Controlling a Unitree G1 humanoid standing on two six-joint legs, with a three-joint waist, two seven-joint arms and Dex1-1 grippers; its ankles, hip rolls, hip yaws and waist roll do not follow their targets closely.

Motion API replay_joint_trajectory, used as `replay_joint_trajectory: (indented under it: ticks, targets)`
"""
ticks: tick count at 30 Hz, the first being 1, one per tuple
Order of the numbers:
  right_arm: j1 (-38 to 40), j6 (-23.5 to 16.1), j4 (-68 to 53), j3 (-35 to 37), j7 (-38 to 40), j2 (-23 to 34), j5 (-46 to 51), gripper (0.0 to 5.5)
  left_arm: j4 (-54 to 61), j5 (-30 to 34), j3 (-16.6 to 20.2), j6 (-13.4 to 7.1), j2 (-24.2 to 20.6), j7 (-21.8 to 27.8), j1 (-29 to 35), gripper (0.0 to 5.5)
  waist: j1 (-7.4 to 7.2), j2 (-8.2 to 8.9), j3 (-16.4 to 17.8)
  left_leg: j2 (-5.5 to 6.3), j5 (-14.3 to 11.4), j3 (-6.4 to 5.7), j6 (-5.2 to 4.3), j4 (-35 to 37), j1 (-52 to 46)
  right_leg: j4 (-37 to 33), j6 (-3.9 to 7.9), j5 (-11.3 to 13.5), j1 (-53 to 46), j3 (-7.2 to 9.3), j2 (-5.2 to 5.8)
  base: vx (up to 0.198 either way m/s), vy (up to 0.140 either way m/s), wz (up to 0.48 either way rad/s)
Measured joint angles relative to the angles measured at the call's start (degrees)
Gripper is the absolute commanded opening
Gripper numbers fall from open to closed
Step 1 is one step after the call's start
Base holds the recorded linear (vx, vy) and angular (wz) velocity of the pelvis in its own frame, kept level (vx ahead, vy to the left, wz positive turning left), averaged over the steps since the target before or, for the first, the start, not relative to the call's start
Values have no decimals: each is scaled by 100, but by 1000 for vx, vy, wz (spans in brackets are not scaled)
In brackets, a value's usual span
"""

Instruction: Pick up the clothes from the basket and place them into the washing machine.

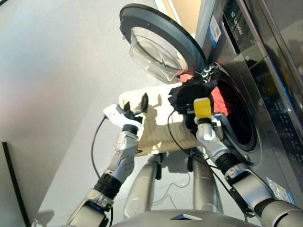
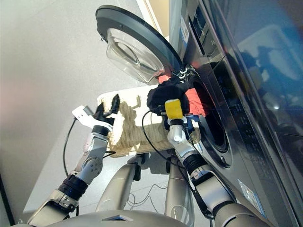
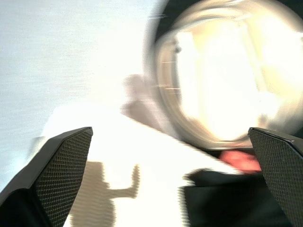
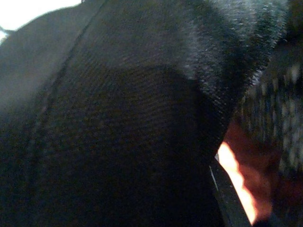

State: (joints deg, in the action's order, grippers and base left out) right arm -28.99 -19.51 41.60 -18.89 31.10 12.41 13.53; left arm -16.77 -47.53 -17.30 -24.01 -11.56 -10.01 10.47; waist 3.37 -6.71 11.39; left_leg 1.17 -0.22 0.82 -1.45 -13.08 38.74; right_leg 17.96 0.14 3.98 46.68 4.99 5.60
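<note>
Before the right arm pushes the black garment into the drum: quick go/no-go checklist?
1. Door swung open, porthole unblocked: ok.
2. Black garment on the right gripper, bunched at the porthole's rim: ok; the cloth hides the grip itself, cannot tell.
3. Coral-red garment fully inside: not ok, it hangs over the rim beside the black one.
4. Left gripper open, holding nothing, over the basket, apart from the door: ok.
5. Basket emptied: the part in view is bare, but the right arm hides its far end, cannot tell.
6. Navy garment located: ok, a bit of it shows beside the right wrist.
</note>
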Motion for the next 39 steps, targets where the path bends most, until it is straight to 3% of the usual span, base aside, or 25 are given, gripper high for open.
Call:
replay_joint_trajectory:
  ticks: [6, 10, 15, 17, 19, 23, 27, 29, 34, 36, 38, 39]
  targets:
    - [-299, -346, 101, 570, 5, -83, 1004, 0, -937, 779, 236, -64, 61, -474, 103, 550, 19, -15, 6, 7, -132, 15, 8, -599, 689, 416, -34, -83, 558, 57, 65, -9, 0, 18]
    - [-764, -592, 286, 1153, 148, -142, 1423, 0, -1200, 1194, 225, -62, 78, -615, 224, 550, 133, -71, 39, 11, -344, -10, 2, -1279, 1384, 973, -72, -201, 1167, 51, 92, 0, 0, 0]
    - [-1561, -868, 605, 1771, 427, -144, 2110, 0, -1276, 1403, 209, -50, -30, -723, 257, 550, 213, -146, 84, -9, -541, 2, 14, -2063, 2171, 1529, -117, -290, 1901, -57, 82, 0, 0, 0]
    - [-1972, -974, 835, 2020, 494, -58, 2398, 0, -1275, 1409, 205, -47, -45, -720, 272, 550, 272, -178, 121, -38, -654, 77, 5, -2341, 2429, 1722, -123, -321, 2158, -139, 62, 0, 0, 0]
    - [-2371, -1017, 1088, 2197, 555, 137, 2604, 0, -1273, 1408, 191, -43, -62, -717, 272, 550, 299, -251, 171, -55, -718, 120, 51, -2621, 2683, 1883, -91, -315, 2390, -272, -28, 0, 0, 0]
    - [-3107, -1011, 1505, 2207, 621, 741, 2969, 0, -1262, 1405, 168, -27, -153, -706, 314, 550, 359, -363, 303, -115, -882, 275, 138, -3092, 3105, 2146, 6, -306, 2800, -474, -104, 3, 1, -166]
    - [-3314, -962, 1476, 2199, 660, 1356, 2993, 0, -1260, 1395, 126, -12, -213, -605, 329, 550, 397, -345, 336, -116, -1053, 410, 267, -3378, 3224, 2279, 118, -285, 2952, -700, -192, 18, -2, -213]
    - [-3342, -989, 1348, 2216, 844, 1703, 2960, 0, -1241, 1396, 105, -12, -236, -591, 368, 550, 376, -336, 347, -117, -1129, 417, 269, -3440, 3257, 2303, 167, -302, 2978, -762, -210, 16, -5, -103]
    - [-3382, -1474, 1144, 2821, 1513, 2494, 2810, 0, -1308, 1394, 85, -12, -284, -594, 419, 550, 271, -317, 360, -122, -1247, 559, 397, -3506, 3241, 2316, 273, -345, 2991, -908, -236, 0, 0, 0]
    - [-3394, -1717, 1149, 2947, 1667, 2496, 2729, 0, -1310, 1395, 78, -15, -284, -591, 476, 550, 261, -317, 360, -119, -1277, 617, 410, -3505, 3202, 2334, 306, -333, 2986, -979, -244, 0, 0, 0]
    - [-3392, -1709, 1174, 2948, 1681, 2491, 2734, 0, -1314, 1391, 84, -24, -290, -592, 535, 550, 249, -317, 360, -119, -1287, 625, 414, -3497, 3164, 2340, 319, -340, 2947, -990, -246, 0, 0, 0]
    - [-3389, -1709, 1188, 2951, 1658, 2486, 2735, 550, -1316, 1391, 81, -24, -290, -589, 557, 550, 232, -317, 360, -112, -1292, 621, 419, -3496, 3143, 2346, 327, -345, 2926, -988, -240, 0, 0, 0]
